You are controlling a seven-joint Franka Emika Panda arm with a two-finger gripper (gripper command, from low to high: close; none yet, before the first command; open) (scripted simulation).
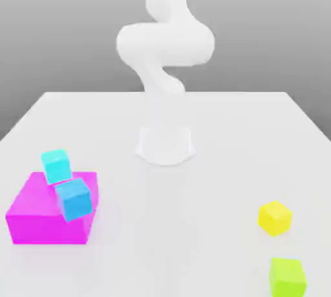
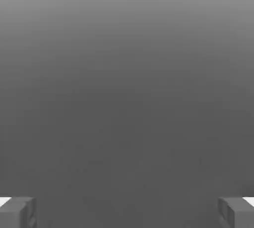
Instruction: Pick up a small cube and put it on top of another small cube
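The tool (image 2: 127, 212) gapes wide and empty, while the small lime-green cube (image 1: 287, 277) sits on the tabletop (image 1: 194, 225) near the yellow cube (image 1: 275, 217), probably light, rigid, best pinched across opposite flat sides.

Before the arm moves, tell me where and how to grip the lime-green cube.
Come straight down on the lime-green cube and pinch two opposite vertical faces. It sits flat on the table, apart from the yellow cube, so its sides look free; the open hand should probably fit over it.
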